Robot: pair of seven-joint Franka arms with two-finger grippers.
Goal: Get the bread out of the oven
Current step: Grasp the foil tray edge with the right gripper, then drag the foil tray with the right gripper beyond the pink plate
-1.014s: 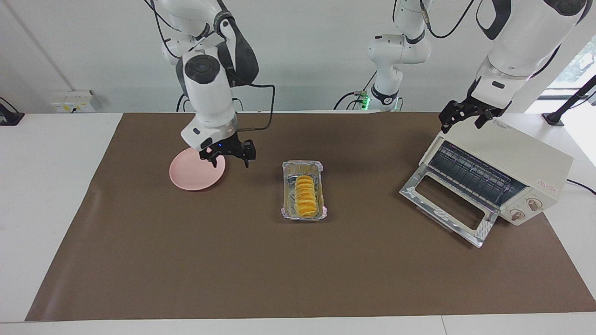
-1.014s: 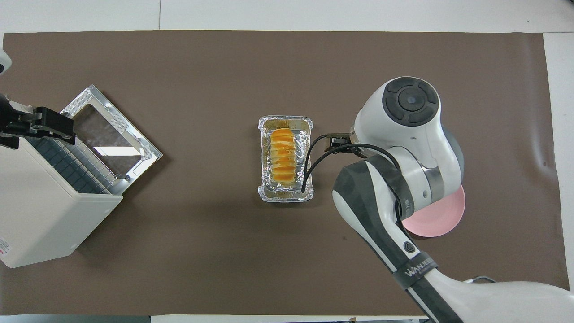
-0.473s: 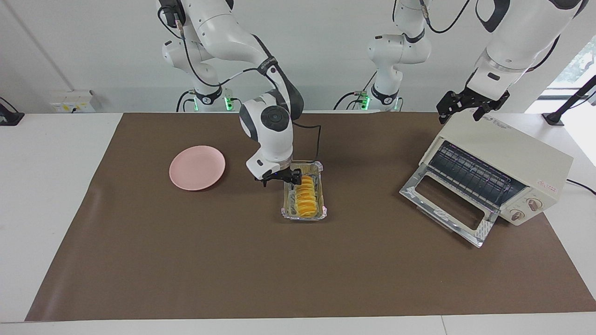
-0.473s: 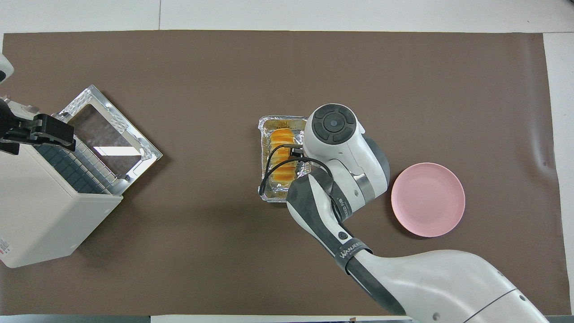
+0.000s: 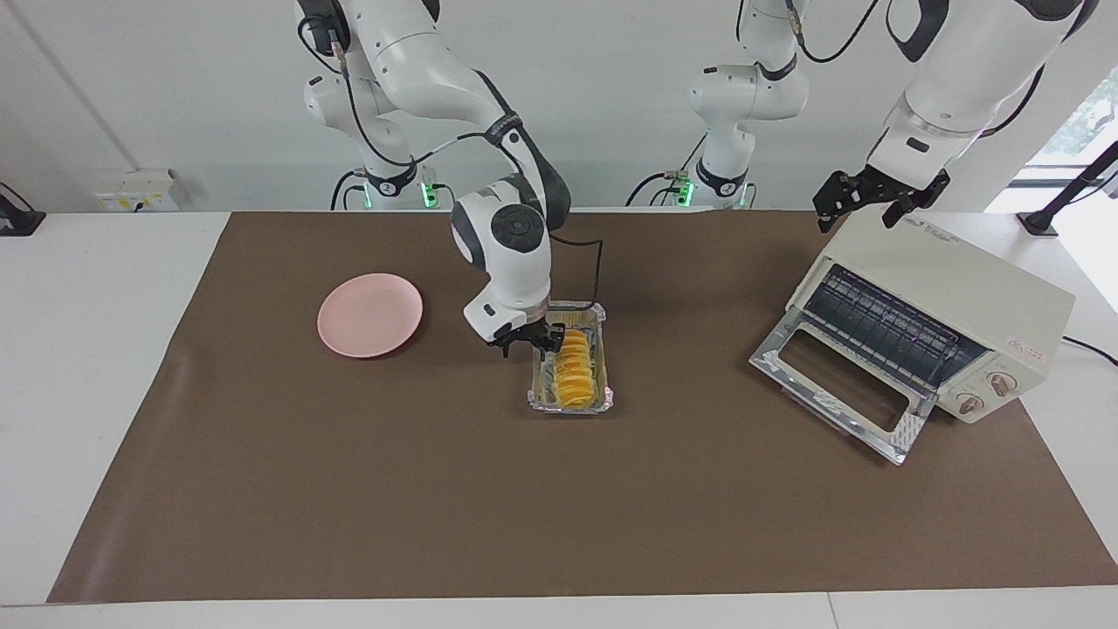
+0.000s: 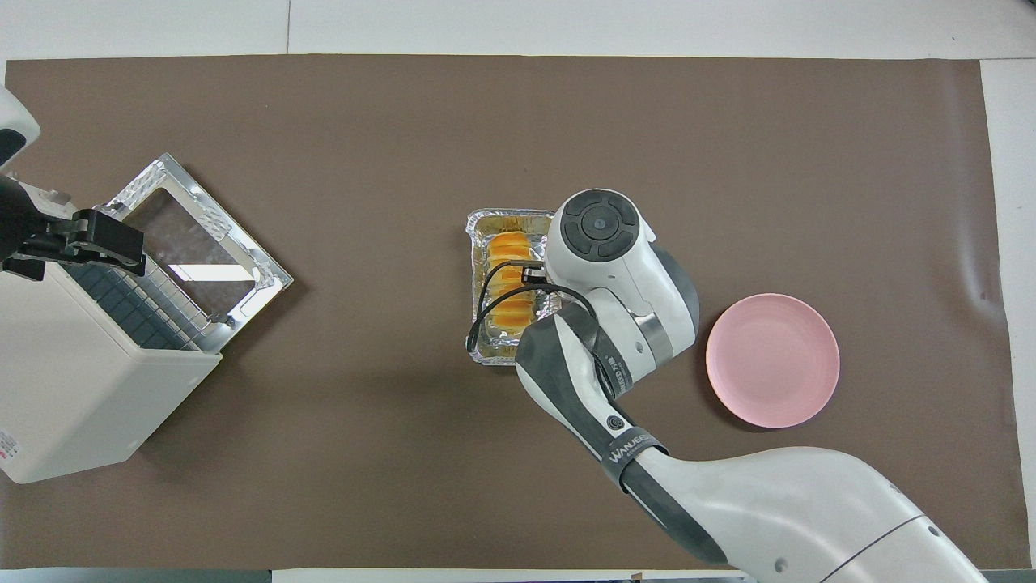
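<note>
Right hand (image 5: 527, 342) over foil tray (image 5: 600, 397) with bread (image 5: 574, 369) inside.

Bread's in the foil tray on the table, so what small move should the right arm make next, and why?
Probably close the right gripper so its fingers grip the tray's rim. It hangs by the foil tray's rim, gripping nothing. The left gripper waits over the oven.

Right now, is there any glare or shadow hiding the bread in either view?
Facing view: no glare on the bread, only glints on the foil tray. Overhead view: the right arm covers part of the tray; soft shadows lie beside the oven.
</note>
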